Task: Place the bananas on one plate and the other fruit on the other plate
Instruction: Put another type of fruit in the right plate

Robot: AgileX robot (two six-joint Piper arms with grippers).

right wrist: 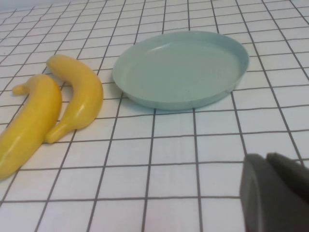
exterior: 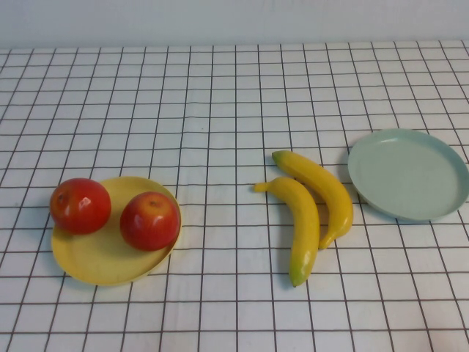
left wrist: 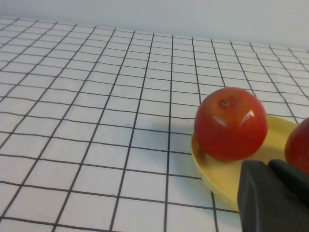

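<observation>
Two red apples (exterior: 80, 205) (exterior: 149, 220) sit on the pale yellow plate (exterior: 99, 260) at the left. Two yellow bananas (exterior: 301, 226) (exterior: 320, 189) lie side by side on the cloth, just left of the empty mint-green plate (exterior: 408, 174). Neither arm shows in the high view. In the left wrist view my left gripper (left wrist: 269, 165) is shut and empty, beside the yellow plate (left wrist: 219, 179), near one apple (left wrist: 231, 123). In the right wrist view my right gripper (right wrist: 265, 157) is shut and empty, over bare cloth short of the green plate (right wrist: 181, 67) and both bananas (right wrist: 29, 123) (right wrist: 79, 96).
A white cloth with a black grid (exterior: 220, 110) covers the whole table. A pale wall (exterior: 220, 18) runs along the far edge.
</observation>
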